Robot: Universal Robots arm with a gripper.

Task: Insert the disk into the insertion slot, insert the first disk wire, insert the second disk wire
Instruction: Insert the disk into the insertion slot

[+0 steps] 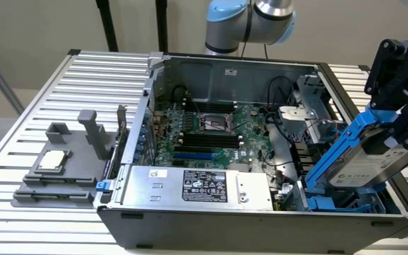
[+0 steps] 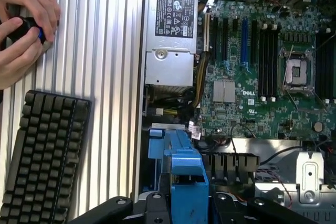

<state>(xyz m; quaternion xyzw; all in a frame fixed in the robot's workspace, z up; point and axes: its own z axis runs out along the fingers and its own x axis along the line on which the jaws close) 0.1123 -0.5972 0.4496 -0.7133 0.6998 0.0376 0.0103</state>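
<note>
Case open, below gripper; disk held by gripper, long axis tilted, lower end pointing down toward slot; slot just beneath that end, roughly in line with axis; contact unclear; jaws part-closed, clamping disk's upper end.

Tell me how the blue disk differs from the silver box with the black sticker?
The disk has a blue frame; the silver box has none. The disk is tilted in the hand; the silver box lies flat in the case. The disk's label is pale; the silver box's is mostly black. Both are grey metal rectangles.
</note>
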